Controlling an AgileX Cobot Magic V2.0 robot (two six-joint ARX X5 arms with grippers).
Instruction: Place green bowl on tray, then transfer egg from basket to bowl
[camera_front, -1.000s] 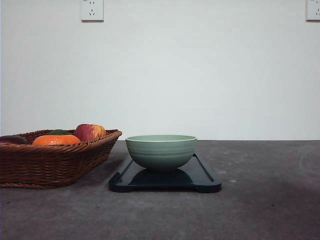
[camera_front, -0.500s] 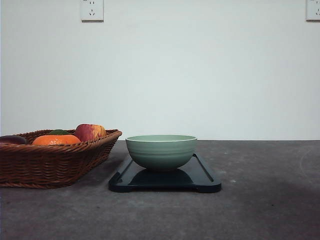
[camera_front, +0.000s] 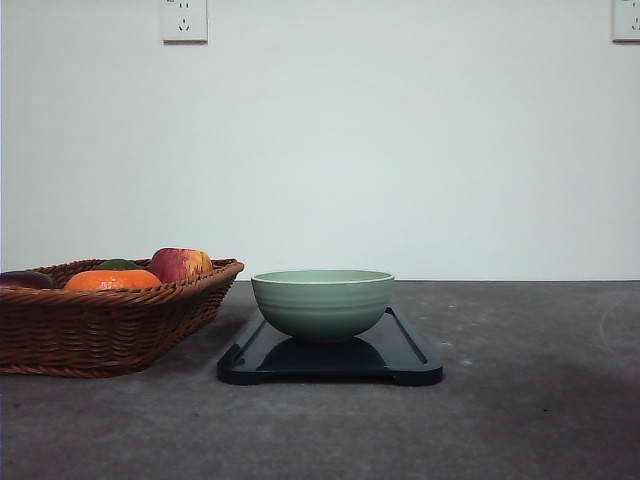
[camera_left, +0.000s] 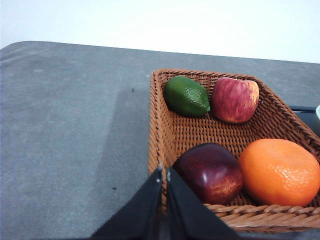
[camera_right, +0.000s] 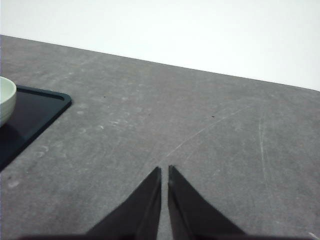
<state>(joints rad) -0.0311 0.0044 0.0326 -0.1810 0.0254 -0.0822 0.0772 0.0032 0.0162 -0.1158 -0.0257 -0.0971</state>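
The pale green bowl (camera_front: 322, 303) stands upright on the dark tray (camera_front: 405, 355) at the table's middle. To its left sits the brown wicker basket (camera_front: 100, 325) with fruit in it. The egg is hidden from view. In the left wrist view my left gripper (camera_left: 164, 170) is shut and empty, its tips over the basket's near rim (camera_left: 156, 131), beside a dark red fruit (camera_left: 210, 172). Over bare table to the right of the tray (camera_right: 35, 112) my right gripper (camera_right: 164, 169) is shut on nothing, with the bowl's edge (camera_right: 6, 100) at the side of that view.
The basket holds an orange (camera_left: 279, 171), a red-yellow apple (camera_left: 235, 99) and a green fruit (camera_left: 186, 96). Grey tabletop (camera_front: 530, 400) spreads to the right of the tray, and a white wall stands behind the table.
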